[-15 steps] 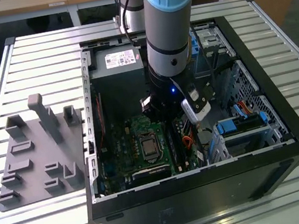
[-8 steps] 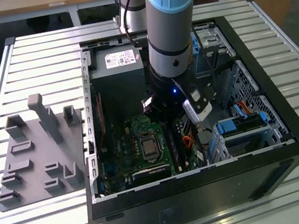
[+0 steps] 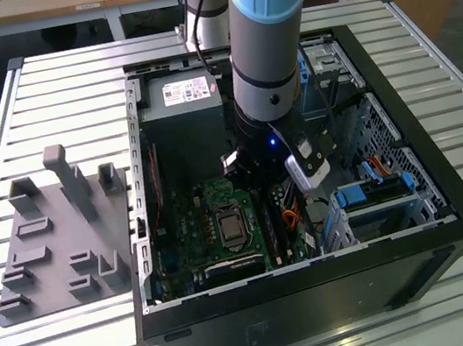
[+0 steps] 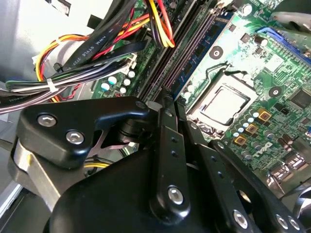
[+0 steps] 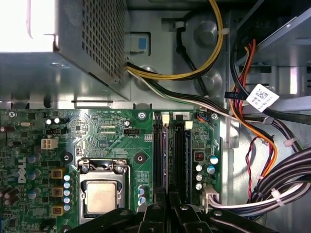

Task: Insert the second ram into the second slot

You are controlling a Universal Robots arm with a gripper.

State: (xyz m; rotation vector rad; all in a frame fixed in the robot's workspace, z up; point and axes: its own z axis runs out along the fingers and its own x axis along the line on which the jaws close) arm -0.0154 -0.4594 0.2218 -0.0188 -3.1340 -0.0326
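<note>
While cables (image 5: pixel 252 141) crowd one side, the gripper (image 5: pixel 167 206) hangs over the memory slots (image 5: pixel 167 150). The second ram (image 5: pixel 166 155) stands edge-on between its fingers, which are clamped on it.

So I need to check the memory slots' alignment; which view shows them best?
The first wrist view: the memory slots run straight and mostly unobstructed beside the CPU socket. The second wrist view shows them slanted, partly behind the gripper. In the exterior view the arm overhangs them.

An open computer case (image 3: pixel 452 216) lay on the slatted tabletop (image 3: pixel 66 85), with a parts fixture (image 3: pixel 57 246) beside it toward the exterior view's left. Inside, the motherboard (image 3: pixel 190 233) sat below the power supply (image 3: pixel 181 110). The arm (image 3: pixel 267 43) reached down into the case, its gripper (image 5: pixel 167 213) over the memory slots (image 5: pixel 170 150) beside the processor socket (image 5: pixel 102 191).
</note>
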